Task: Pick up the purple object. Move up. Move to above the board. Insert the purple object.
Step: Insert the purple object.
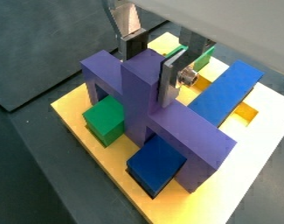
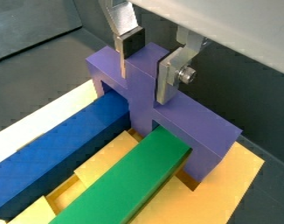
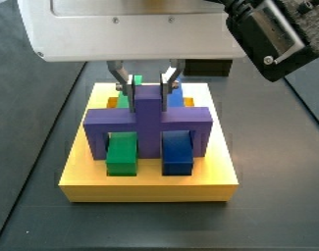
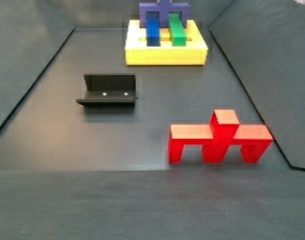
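Observation:
The purple object [image 3: 148, 123] stands on the yellow board [image 3: 148, 181], its crossbar spanning the green bar [image 3: 123, 152] and the blue bar [image 3: 178, 152], legs down beside them. My gripper [image 3: 144, 88] comes straight down over its upright stem. In both wrist views the gripper [image 1: 152, 70] [image 2: 148, 70] has a silver plate on each side of the stem of the purple object [image 1: 168, 131] [image 2: 190, 131], shut on it. The green bar [image 2: 132, 179] and blue bar [image 2: 62, 157] run under the crossbar across the board [image 2: 103, 162]. The purple object [image 4: 161, 11] sits far back in a side view.
A red piece [image 4: 220, 141] of similar shape stands on the dark floor near the front right. The fixture [image 4: 108, 91] sits left of centre between it and the board [image 4: 167, 54]. Raised walls border the floor.

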